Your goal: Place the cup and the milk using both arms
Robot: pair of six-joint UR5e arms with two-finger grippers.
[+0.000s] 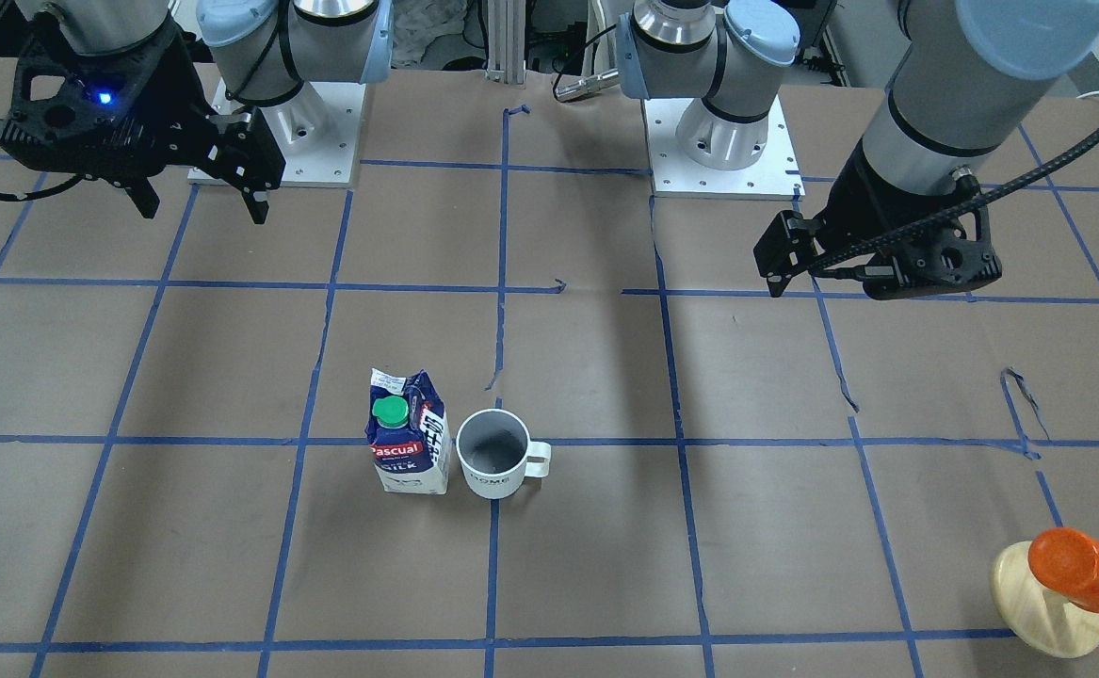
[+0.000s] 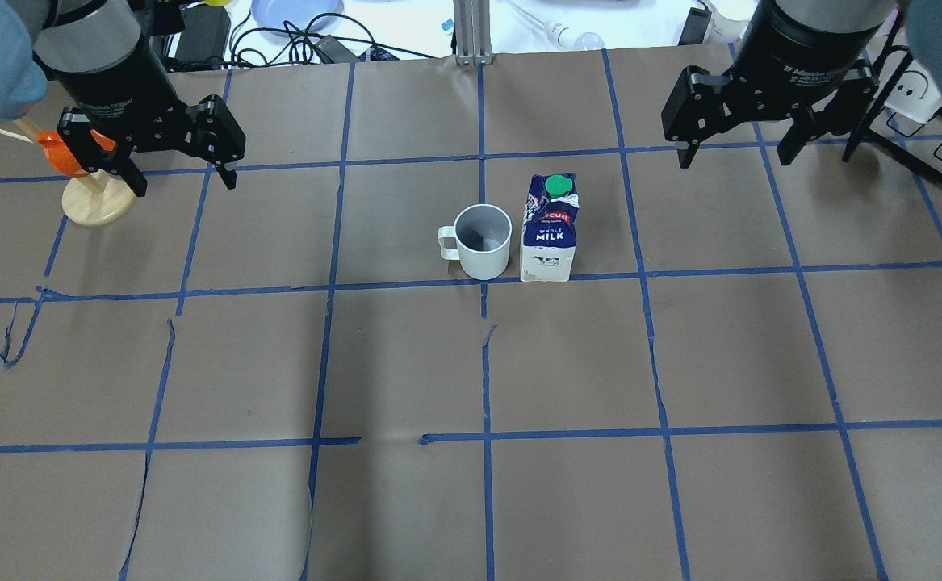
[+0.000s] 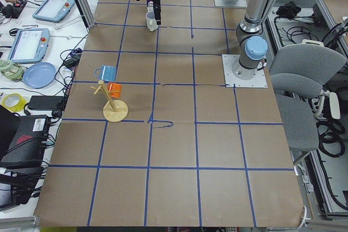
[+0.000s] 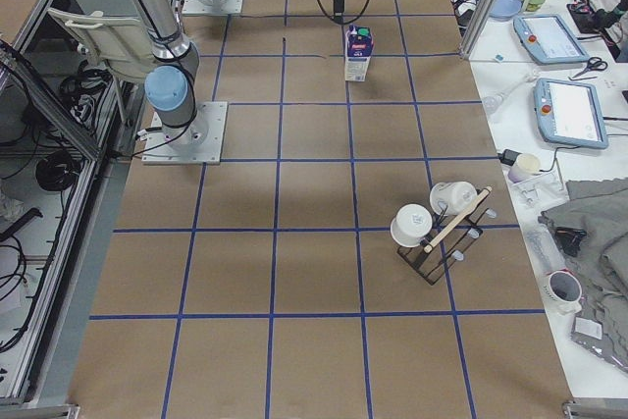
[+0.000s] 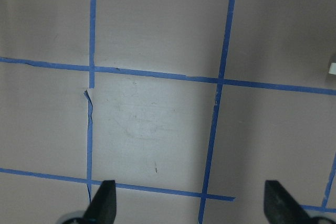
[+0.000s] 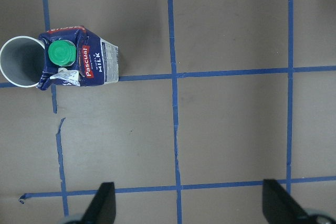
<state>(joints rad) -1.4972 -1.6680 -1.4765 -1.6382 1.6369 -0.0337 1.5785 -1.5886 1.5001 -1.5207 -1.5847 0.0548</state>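
Note:
The white cup (image 2: 483,240) stands upright near the table's middle with its handle pointing towards my left side. The blue and white milk carton (image 2: 550,230) with a green cap stands upright right beside it, on my right side. Both also show in the front view, the cup (image 1: 492,457) and the milk (image 1: 406,438), and in the right wrist view, the milk (image 6: 79,61) and the cup (image 6: 21,61). My left gripper (image 2: 182,179) is open and empty, raised far to the cup's left. My right gripper (image 2: 735,153) is open and empty, raised to the milk's right.
A wooden mug tree (image 2: 87,198) holding an orange cup (image 1: 1081,565) stands at the table's left side, under my left gripper in the overhead view. A black rack with white cups (image 4: 442,223) stands at the right end. Blue tape lines grid the brown paper.

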